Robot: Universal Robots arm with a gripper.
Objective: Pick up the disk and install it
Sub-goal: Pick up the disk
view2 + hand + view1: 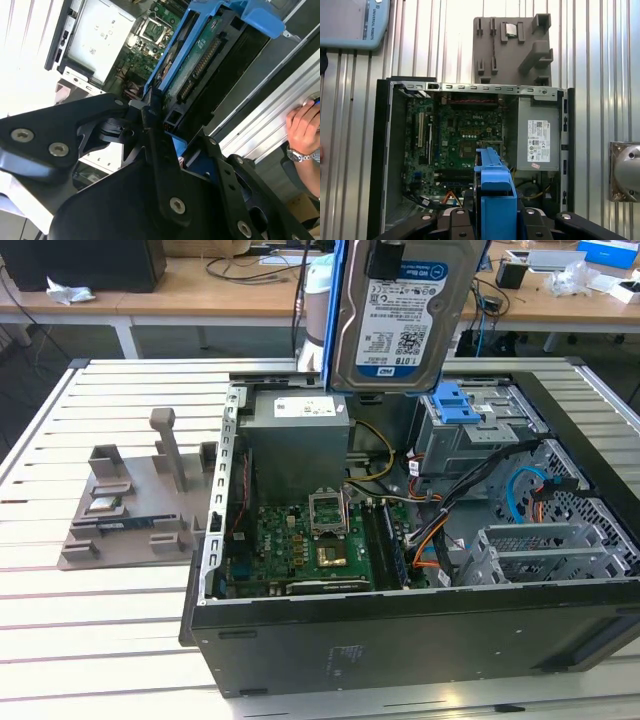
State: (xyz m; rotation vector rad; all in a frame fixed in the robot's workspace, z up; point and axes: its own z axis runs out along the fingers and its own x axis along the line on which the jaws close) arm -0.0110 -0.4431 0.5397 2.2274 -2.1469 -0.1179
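— What's it all standing on?

— A table (100,640) of pale ribbed metal slats, with long straight grooves running across it. Behind it are wooden desks (220,285) scattered with cables and clutter, so a workshop sort of room. In the second wrist view a person's hand (302,125), metal wristwatch on the wrist, sits just beside the ribbed metal.

— And on the table?

— An open computer case (400,650), black sheet metal, lying on its side. Inside there's a green motherboard (300,550), a boxy grey power supply (298,440) and bundles of coloured wires (430,540). There's also a perforated grey drive cage (480,445) with a blue plastic bracket (455,402) on top. To the exterior view's left of the case lies a flat grey moulded fixture (130,510) with upright posts and slots.

— Where's the disk?

— In the air. The disk (400,320) hangs upright above the case, over the power supply and the cage. Its silver face, with the white-and-blue label, is turned toward the exterior view, and blue plastic rails run along its edges. The second wrist view catches its other side, a green circuit board.

— Held how?

— The gripper (385,260), black and angular with bolt heads along its links, is clamped on the disk's upper end. One black finger lies flat on the labelled face.
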